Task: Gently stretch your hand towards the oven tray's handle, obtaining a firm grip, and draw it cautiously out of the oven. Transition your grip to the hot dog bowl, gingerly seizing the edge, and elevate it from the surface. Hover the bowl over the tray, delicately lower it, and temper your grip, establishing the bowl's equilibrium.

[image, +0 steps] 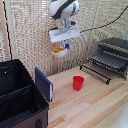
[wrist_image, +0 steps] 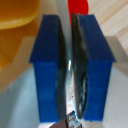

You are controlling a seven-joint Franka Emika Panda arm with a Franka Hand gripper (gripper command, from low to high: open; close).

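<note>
- Pale wood forms the table (image: 95, 102) in the exterior view, and the gripper (image: 62, 46) hangs high above it, in front of a woven backdrop, with the hot dog bowl (image: 60, 51) lifted clear of the surface beneath it.
- At that view's right stands the oven (image: 114, 52), its door dropped open and the oven tray (image: 109, 60) drawn partly out over the door; the bowl is well apart from it, up and toward the view's left.
- A red cup (image: 78, 82) stands upright on the table below the bowl, and a black case (image: 20, 95) with a flat blue object beside it sits at the view's left.
- Blue pads (wrist_image: 48, 65) fill the wrist view, pinching the bowl's thin white rim between them; yellow food shows to one side, the red cup beyond.
</note>
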